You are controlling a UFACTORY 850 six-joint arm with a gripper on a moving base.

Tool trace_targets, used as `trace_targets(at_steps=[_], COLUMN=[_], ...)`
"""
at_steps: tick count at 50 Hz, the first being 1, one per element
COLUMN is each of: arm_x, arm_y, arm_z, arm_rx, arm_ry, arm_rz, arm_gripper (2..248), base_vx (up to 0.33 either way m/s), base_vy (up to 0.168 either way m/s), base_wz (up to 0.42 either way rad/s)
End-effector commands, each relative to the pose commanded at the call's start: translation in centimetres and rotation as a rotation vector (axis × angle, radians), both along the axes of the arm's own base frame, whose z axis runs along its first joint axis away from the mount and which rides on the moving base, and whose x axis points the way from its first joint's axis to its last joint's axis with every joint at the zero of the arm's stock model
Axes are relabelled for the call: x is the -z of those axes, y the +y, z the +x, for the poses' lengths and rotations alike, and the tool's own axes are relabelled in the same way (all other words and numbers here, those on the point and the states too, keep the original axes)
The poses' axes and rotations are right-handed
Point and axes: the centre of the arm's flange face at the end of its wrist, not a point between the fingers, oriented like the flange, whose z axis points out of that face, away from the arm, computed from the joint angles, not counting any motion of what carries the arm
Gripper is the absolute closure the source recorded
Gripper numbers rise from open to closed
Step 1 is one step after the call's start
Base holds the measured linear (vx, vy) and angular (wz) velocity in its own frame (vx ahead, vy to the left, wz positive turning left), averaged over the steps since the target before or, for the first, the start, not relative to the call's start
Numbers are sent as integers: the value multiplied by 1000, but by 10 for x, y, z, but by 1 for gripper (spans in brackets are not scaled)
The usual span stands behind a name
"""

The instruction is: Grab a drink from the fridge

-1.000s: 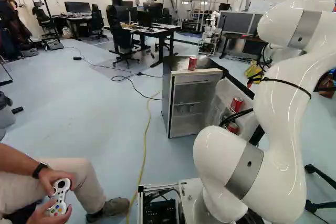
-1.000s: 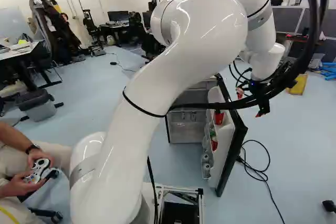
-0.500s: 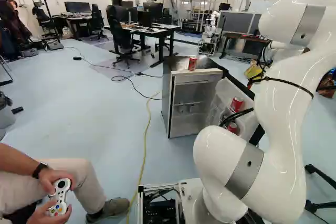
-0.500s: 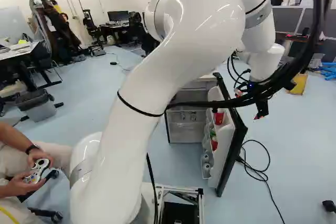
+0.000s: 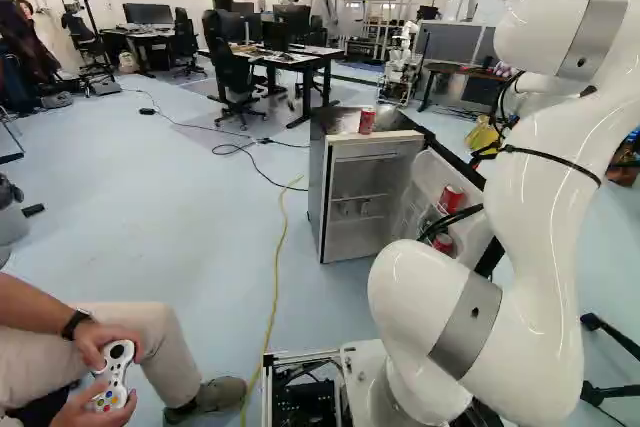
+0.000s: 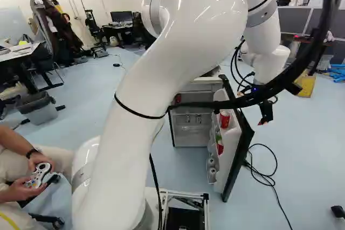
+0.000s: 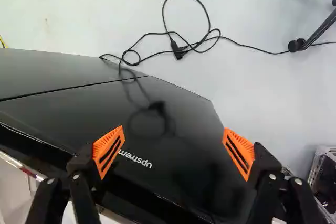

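My gripper [image 6: 264, 116] hangs to the right of the opened fridge door in the right base view. In the wrist view the gripper [image 7: 174, 151] stands wide open over the door's glossy black outer face [image 7: 173, 108], nothing held between its orange pads. The small fridge [image 5: 318, 192] has its door [image 6: 233, 157] swung open. One red can [image 5: 366, 121] stands on top of the fridge. Two more red cans, an upper one [image 5: 451, 198] and a lower one [image 5: 443, 243], sit in the door's inner shelves, partly behind black cables in the left base view.
A black cable [image 6: 267, 177] lies looped on the floor beside the door. A seated person's hands [image 5: 100, 377] hold a controller at the left. Desks [image 5: 300, 59] and chairs stand farther back, near another robot [image 5: 400, 67]. A yellow cable [image 5: 275, 287] runs along the floor.
The upper arm has swung a little left in the right base view, uncovering part of the can on the fridge. My gripper has shifted slightly left there. The base and fridge have stayed put.
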Motion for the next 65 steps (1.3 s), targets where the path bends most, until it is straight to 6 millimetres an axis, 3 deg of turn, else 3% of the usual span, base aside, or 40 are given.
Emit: trace_targets(at_steps=[65], arm_x=[0], arm_y=[70], arm_z=[-32], arm_rx=[-33], arm_ry=[49], arm_rz=[59], arm_gripper=[3], base_vx=[0], base_vy=[0], base_wz=[0])
